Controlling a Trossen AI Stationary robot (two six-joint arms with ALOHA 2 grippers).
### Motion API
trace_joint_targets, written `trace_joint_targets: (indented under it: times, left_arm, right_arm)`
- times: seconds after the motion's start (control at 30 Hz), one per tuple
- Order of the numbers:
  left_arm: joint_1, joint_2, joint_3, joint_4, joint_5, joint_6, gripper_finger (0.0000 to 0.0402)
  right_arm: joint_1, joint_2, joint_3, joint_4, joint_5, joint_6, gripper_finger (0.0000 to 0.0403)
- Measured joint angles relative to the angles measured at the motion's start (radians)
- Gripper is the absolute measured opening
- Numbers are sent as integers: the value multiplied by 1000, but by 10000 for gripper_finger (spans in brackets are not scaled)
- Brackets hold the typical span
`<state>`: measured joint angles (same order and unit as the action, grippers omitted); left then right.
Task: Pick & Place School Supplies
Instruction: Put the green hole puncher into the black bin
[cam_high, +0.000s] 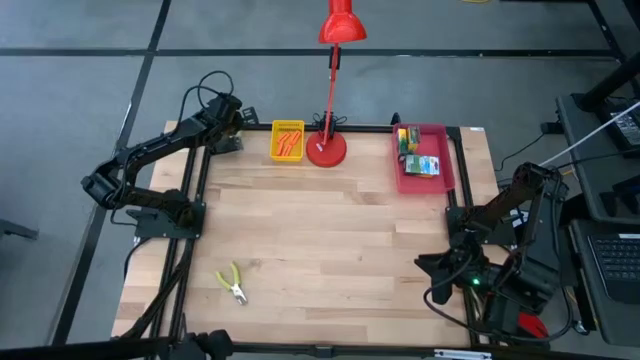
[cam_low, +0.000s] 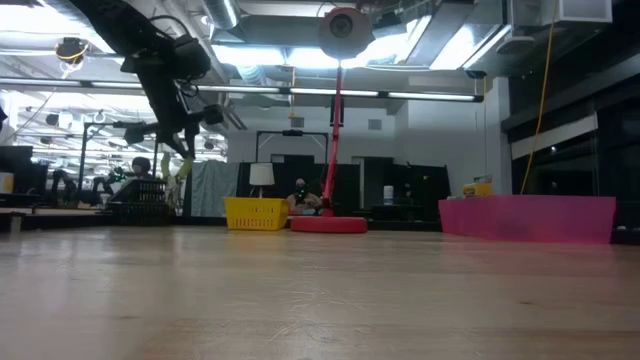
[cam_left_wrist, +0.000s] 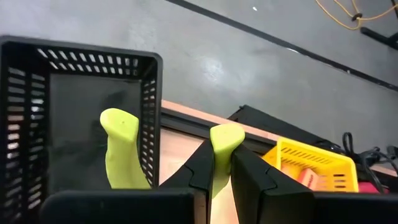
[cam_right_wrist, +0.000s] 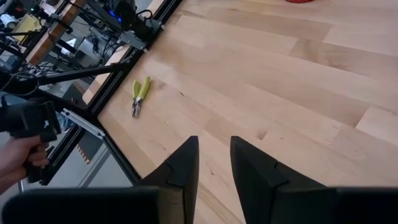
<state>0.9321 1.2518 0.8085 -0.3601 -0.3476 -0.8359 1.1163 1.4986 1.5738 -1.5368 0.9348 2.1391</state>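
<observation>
One pair of pliers (cam_left_wrist: 221, 149), lime-green handled, is clamped by one handle between the left gripper (cam_left_wrist: 222, 171) fingers above the black tray (cam_left_wrist: 81, 68); a second pair (cam_high: 233, 284) lies on the table (cam_high: 330, 250) near its front-left corner. The right gripper (cam_right_wrist: 214, 165) hovers empty, fingers parted

A pale wooden tabletop (cam_high: 330, 250) of joined planks stands on a grey concrete floor (cam_high: 80, 90) crossed by dark seams. At the far edge a red desk lamp (cam_high: 335, 60) rises on a thin stem. To the right, a laptop (cam_high: 615, 260) sits on a dark stand. Beyond the tabletop, long ceiling lights (cam_low: 250, 55) and exposed ducts hang overhead; a yellow cable (cam_low: 545, 90) drops at right.
</observation>
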Motion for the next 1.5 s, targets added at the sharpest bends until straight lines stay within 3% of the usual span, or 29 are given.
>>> trace_joint_targets:
  times: [0.4,0.67,1.0,1.5]
  left_arm:
    - [2,-69,0,57,-4,-15,28]
    - [13,-182,0,-17,-165,-15,28]
    - [-18,-85,-2,5,-321,-90,28]
    - [-60,84,-2,5,-396,-145,28]
  right_arm:
    - [-7,0,0,0,-3,0,93]
    - [-16,0,0,-1,-7,-3,93]
    - [-16,-1,0,3,-8,-3,94]
    - [-18,-1,0,7,-9,0,94]
